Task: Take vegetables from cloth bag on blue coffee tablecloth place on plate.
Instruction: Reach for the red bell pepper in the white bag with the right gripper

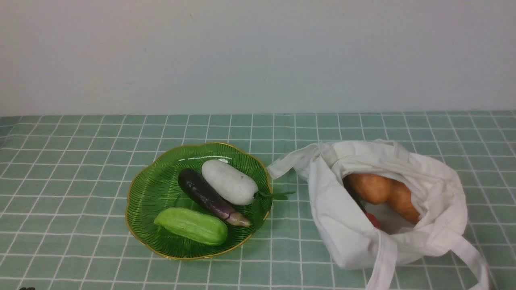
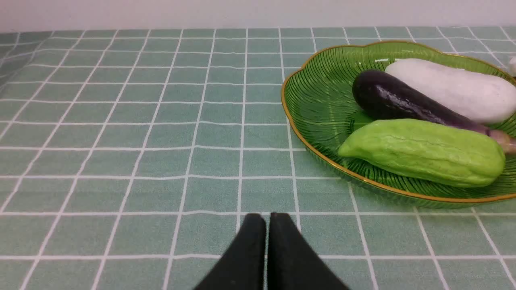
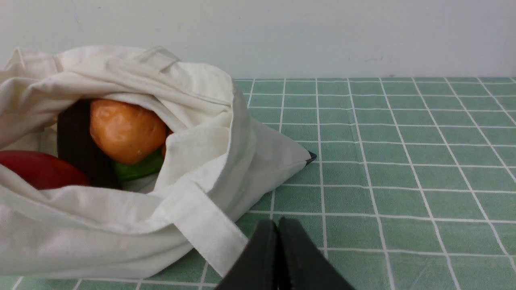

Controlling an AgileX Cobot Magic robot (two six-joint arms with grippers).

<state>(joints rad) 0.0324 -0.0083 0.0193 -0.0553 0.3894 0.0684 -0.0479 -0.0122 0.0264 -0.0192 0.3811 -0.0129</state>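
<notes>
Sitting on the teal-green tablecloth with thin white grid lines (image 1: 72, 181) is a shallow translucent green plate with a scalloped gold rim (image 1: 151, 189). It holds three vegetables side by side: a plump white radish with a green stem (image 1: 229, 182) at the plate's far side, a glossy dark purple eggplant (image 1: 209, 196) touching it along the middle, and a pale green ridged gourd (image 1: 191, 225) at the plate's near edge. Just to the right of the plate slumps a soft white cloth bag with flat strap handles (image 1: 342, 225), its mouth gaping upward and one strap reaching toward the plate's rim. Inside the bag I can see orange-brown tubers (image 1: 383, 191), a sliver of shiny red pepper (image 1: 373, 219), a dark purple vegetable (image 3: 76, 149) and a bit of something green (image 3: 137, 169) tucked under the tubers. The black left gripper (image 2: 266, 219) hangs low over bare cloth on the plate's near left, its jaws pressed together with nothing between them. The black right gripper (image 3: 278, 223), on the side of the bag away from the plate, is also closed and empty, just beside a strap.
</notes>
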